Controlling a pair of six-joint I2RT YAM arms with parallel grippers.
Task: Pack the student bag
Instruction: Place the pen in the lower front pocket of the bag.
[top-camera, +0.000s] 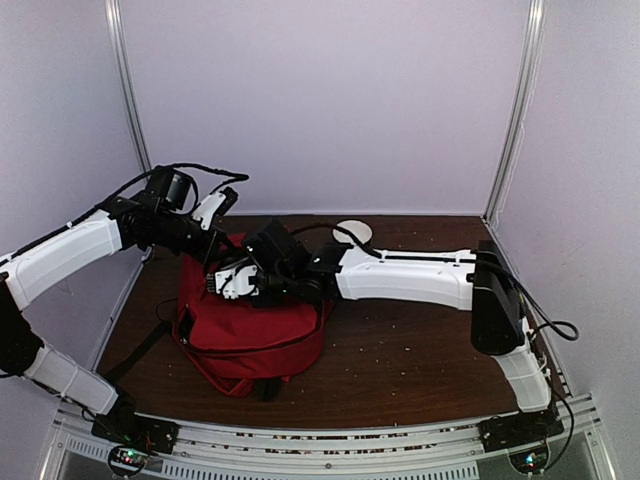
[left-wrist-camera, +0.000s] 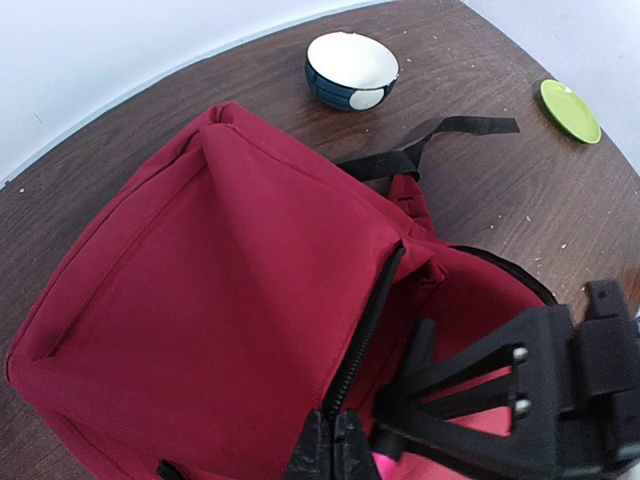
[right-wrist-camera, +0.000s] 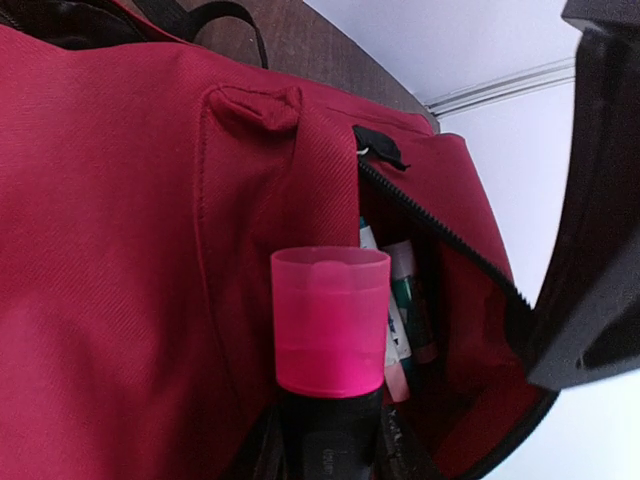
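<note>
The student bag (top-camera: 250, 335) is a red backpack lying on the left part of the table, its zipped mouth (left-wrist-camera: 470, 290) held open. My left gripper (left-wrist-camera: 337, 445) is shut on the bag's zipper edge (left-wrist-camera: 375, 310) and holds it up. My right gripper (right-wrist-camera: 330, 445) is shut on a highlighter (right-wrist-camera: 330, 320) with a black body and a pink cap, cap pointing at the opening. Inside the bag (right-wrist-camera: 100, 250) several pens (right-wrist-camera: 405, 300) lie against the lining. In the top view the right gripper (top-camera: 235, 280) hovers over the bag's top, just under the left gripper (top-camera: 215, 245).
A white and blue bowl (left-wrist-camera: 350, 68) stands behind the bag, seen also as the bowl (top-camera: 353, 232) near the back wall. A small green plate (left-wrist-camera: 570, 108) lies to the right. A black strap (left-wrist-camera: 445, 135) trails from the bag. Side walls close in the table.
</note>
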